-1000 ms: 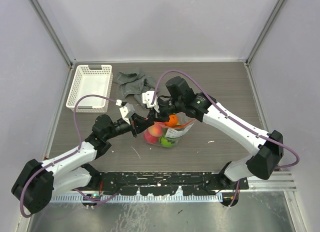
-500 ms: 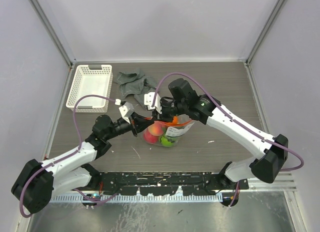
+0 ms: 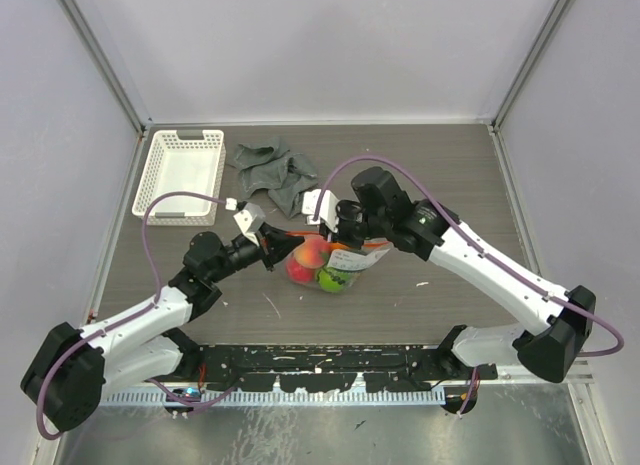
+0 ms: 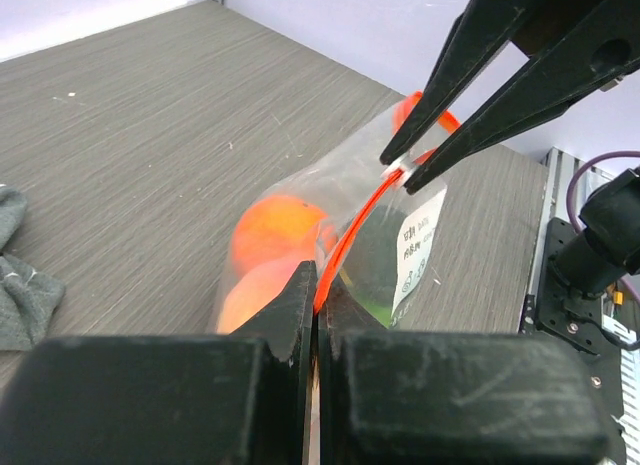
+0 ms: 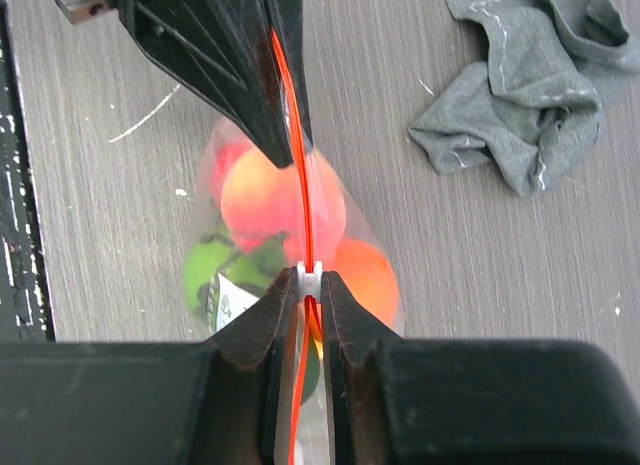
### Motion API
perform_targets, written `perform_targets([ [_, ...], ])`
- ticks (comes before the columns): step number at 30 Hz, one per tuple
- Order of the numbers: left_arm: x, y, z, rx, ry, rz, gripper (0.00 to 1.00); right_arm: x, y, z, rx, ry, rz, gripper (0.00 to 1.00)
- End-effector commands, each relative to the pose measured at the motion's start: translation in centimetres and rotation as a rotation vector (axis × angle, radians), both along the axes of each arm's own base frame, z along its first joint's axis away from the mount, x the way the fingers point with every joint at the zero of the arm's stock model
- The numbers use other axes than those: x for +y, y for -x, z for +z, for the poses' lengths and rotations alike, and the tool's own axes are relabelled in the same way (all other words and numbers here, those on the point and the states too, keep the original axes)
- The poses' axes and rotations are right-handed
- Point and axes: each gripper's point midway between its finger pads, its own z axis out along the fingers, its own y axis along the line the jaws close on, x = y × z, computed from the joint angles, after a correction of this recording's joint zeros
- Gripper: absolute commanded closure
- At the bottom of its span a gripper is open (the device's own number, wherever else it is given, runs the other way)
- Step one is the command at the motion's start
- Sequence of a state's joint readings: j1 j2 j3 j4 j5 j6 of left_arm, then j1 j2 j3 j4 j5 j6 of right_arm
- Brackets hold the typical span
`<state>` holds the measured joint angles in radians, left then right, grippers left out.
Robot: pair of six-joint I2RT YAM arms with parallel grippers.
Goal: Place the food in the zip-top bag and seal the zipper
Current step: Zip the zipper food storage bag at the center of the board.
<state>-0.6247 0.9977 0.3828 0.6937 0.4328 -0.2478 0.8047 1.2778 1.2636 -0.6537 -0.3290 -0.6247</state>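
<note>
Right wrist view: right claw [image 5: 310, 282] pinches the slider [image 5: 310, 272], left claw [image 4: 315, 280] is clamped on the zipper [image 4: 355, 233], stretching it straight for closing the bag [image 3: 345, 273] of food [image 5: 270, 200], mid-frame on the desk [image 3: 450, 185].

A clear, wrinkly plastic zip-top bag [image 3: 350, 270] has a thin red-orange zipper strip [image 5: 288, 125] along its mouth, carrying a small white slider clip [image 5: 309, 273]. Through the bag show a peach-orange round toy fruit [image 5: 275, 200], a red toy fruit [image 5: 228, 155] and a bright green toy fruit [image 5: 205, 270]. On the bag is a white label with black print [image 4: 420, 245]. Beyond the bag lie a crumpled grey cloth [image 3: 270, 170] and a white lattice plastic basket [image 3: 180, 175], all on a dark grey-brown wood-grain table [image 3: 450, 175].
</note>
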Motion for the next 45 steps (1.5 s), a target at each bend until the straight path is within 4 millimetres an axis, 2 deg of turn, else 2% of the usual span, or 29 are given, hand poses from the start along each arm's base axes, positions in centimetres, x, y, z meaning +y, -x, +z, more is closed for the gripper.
perform_targets([
  [1,1.2,-1.3,1.0,-0.034,0.017,0.098,1.0,-2.5,-0.6,0.7,-0.037,0.013,-0.118,0.99],
  [21,2.6,-2.2,-0.4,0.0,-0.003,0.197,1.0,-9.6,-0.6,-2.4,-0.028,0.101,-0.396,0.99],
  [34,3.0,-2.3,-0.5,0.005,-0.003,0.22,1.0,-14.6,0.2,-3.1,-0.077,0.146,-0.546,0.99],
  [45,3.1,-2.5,-0.6,0.011,-0.008,0.229,1.0,-17.7,0.6,-4.1,-0.12,0.175,-0.648,0.99],
])
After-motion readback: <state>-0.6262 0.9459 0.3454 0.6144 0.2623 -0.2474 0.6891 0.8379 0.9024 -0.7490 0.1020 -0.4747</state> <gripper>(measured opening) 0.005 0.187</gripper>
